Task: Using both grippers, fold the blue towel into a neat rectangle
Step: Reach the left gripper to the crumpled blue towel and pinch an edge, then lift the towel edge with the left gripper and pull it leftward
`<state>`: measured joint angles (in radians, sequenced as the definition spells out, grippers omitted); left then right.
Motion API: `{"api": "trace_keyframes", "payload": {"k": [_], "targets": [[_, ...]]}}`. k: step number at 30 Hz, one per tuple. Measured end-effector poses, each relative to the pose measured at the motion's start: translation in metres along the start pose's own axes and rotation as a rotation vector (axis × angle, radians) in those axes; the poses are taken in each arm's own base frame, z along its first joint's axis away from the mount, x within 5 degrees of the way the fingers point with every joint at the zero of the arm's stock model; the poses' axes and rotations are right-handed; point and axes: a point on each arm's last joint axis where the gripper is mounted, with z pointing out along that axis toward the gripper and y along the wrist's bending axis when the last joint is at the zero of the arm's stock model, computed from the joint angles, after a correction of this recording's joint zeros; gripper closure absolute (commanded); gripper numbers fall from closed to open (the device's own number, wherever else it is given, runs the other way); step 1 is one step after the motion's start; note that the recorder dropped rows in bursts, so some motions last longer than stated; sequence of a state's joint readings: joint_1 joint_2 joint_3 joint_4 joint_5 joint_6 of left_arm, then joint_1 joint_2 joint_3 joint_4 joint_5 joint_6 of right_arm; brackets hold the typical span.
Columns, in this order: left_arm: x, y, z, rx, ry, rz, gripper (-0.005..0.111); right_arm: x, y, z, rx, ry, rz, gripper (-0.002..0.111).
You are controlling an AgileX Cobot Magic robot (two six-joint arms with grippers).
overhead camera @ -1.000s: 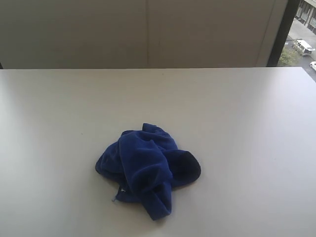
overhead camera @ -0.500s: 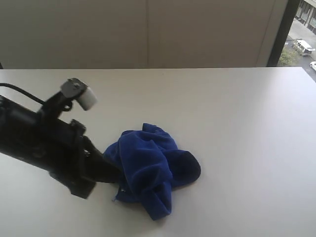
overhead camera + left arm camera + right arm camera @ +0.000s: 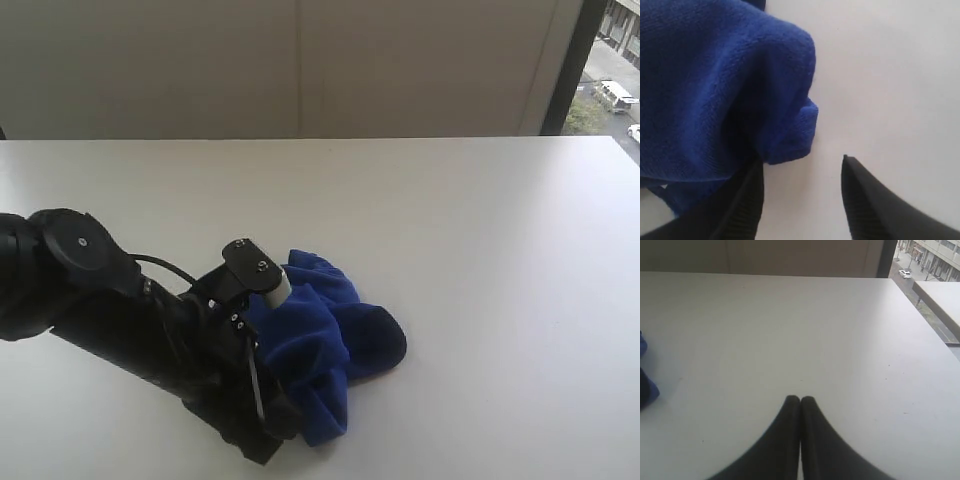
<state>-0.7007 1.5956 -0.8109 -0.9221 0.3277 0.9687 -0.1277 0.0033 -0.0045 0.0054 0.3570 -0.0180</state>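
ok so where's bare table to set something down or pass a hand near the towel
The table is bare along the far edge and across the whole right side beyond the towel; the shut right gripper hangs over bare surface. Crowded at the near left, where the open left gripper and its arm meet the towel.

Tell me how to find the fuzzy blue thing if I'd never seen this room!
Look at the big white table. Near its front edge, a bit left of the middle, sits a deep royal-blue fuzzy towel, scrunched into a lumpy heap. It is the only soft, colourful thing there; the black robot arm right beside it is hard and dark.
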Motion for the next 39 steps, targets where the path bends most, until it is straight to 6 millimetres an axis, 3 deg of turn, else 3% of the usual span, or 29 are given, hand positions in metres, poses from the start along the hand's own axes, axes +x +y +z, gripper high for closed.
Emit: {"api": "trace_keyframes", "payload": {"k": [12, 14, 15, 19, 22, 24, 28, 29, 32, 35, 39], "targets": [[-0.002, 0.014, 0.017, -0.072, -0.026, -0.063, 0.054, 0.0, 0.0, 0.0, 0.0, 0.0, 0.0, 0.108], [-0.004, 0.013, 0.017, -0.068, -0.038, -0.083, 0.062, 0.0, 0.0, 0.0, 0.0, 0.0, 0.0, 0.108], [-0.004, 0.013, 0.017, -0.066, -0.044, -0.095, 0.075, 0.0, 0.0, 0.0, 0.0, 0.0, 0.0, 0.108], [-0.007, 0.013, 0.017, -0.064, -0.077, -0.144, 0.105, 0.0, 0.0, 0.0, 0.0, 0.0, 0.0, 0.108], [-0.008, 0.015, 0.017, -0.084, -0.084, -0.137, 0.107, 0.0, 0.0, 0.0, 0.0, 0.0, 0.0, 0.108], [-0.012, 0.012, 0.007, -0.099, -0.107, -0.074, 0.107, 0.0, 0.0, 0.0, 0.0, 0.0, 0.0, 0.108], [-0.024, -0.003, -0.033, -0.131, -0.185, 0.106, 0.107, 0.0, 0.0, 0.0, 0.0, 0.0, 0.0, 0.108], [-0.027, -0.013, -0.058, -0.156, -0.229, 0.204, 0.107, 0.0, 0.0, 0.0, 0.0, 0.0, 0.0, 0.108], [-0.027, -0.031, -0.104, -0.236, -0.295, 0.366, 0.107, 0.0, 0.0, 0.0, 0.0, 0.0, 0.0, 0.108], [-0.013, -0.045, -0.151, -0.315, -0.256, 0.47, 0.107, 0.0, 0.0, 0.0, 0.0, 0.0, 0.0, 0.108], [0.008, -0.036, -0.177, -0.433, -0.052, 0.493, 0.107, 0.0, 0.0, 0.0, 0.0, 0.0, 0.0, 0.108]]}}
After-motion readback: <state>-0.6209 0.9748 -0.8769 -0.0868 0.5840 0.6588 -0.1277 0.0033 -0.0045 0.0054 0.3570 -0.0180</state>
